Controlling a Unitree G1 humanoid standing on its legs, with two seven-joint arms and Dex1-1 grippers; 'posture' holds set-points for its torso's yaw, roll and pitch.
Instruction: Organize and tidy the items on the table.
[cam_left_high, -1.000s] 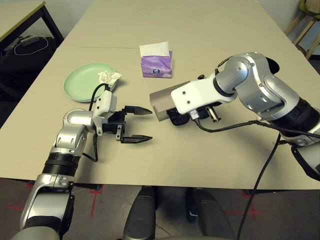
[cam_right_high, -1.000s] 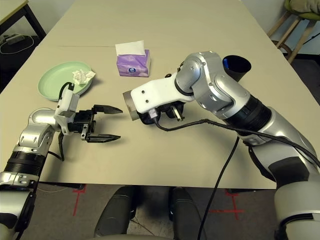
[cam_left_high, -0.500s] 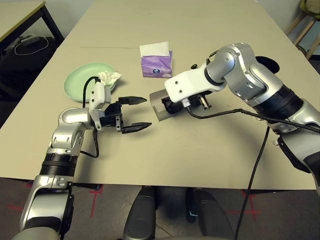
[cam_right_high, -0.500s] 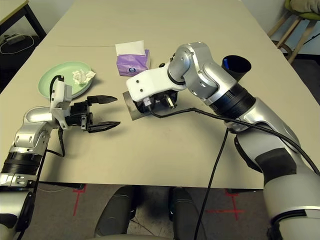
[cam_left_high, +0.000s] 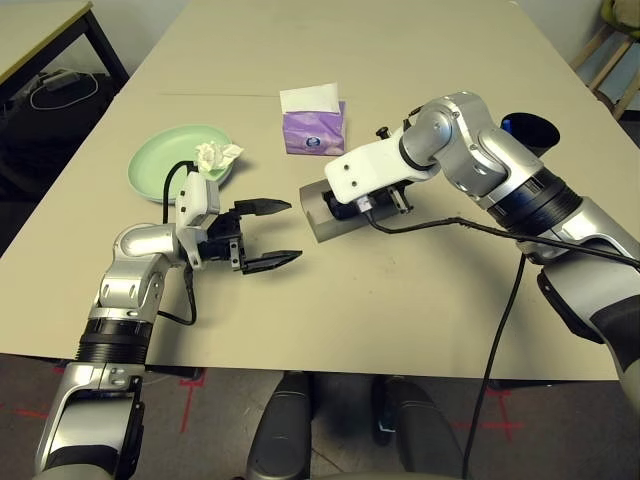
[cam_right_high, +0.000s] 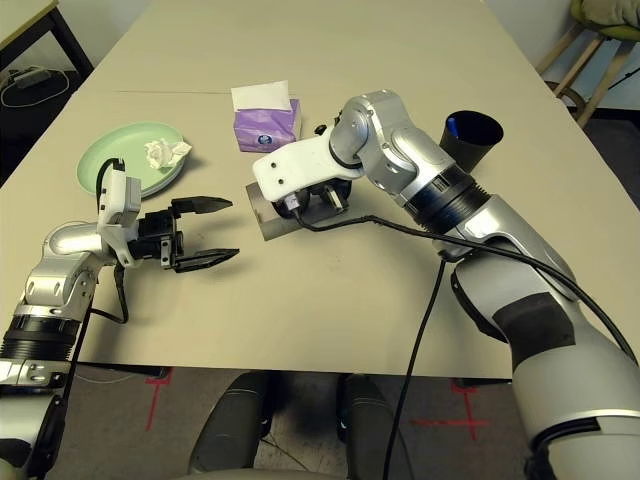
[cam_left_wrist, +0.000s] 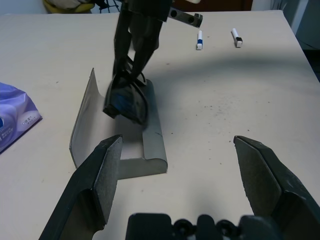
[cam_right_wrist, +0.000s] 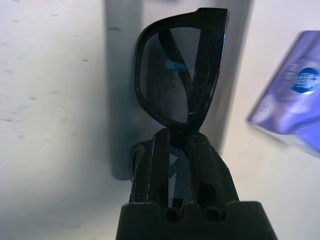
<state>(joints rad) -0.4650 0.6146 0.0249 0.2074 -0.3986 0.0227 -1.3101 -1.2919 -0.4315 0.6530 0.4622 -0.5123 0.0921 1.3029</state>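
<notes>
Right end effector (cam_left_wrist: 131, 75) gripping sunglasses (cam_right_wrist: 180, 75) over grey case (cam_left_wrist: 120, 132) (lid open)

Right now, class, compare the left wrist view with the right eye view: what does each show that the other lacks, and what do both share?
Left wrist view alone: two small marker-like pieces lying on the table beyond the case. Right eye view alone: the pale green plate with the crumpled white tissue on it, and the black cup. Both: the open left hand, the right hand shut on the black sunglasses at the open grey glasses case, the purple tissue box and the beige table.
</notes>
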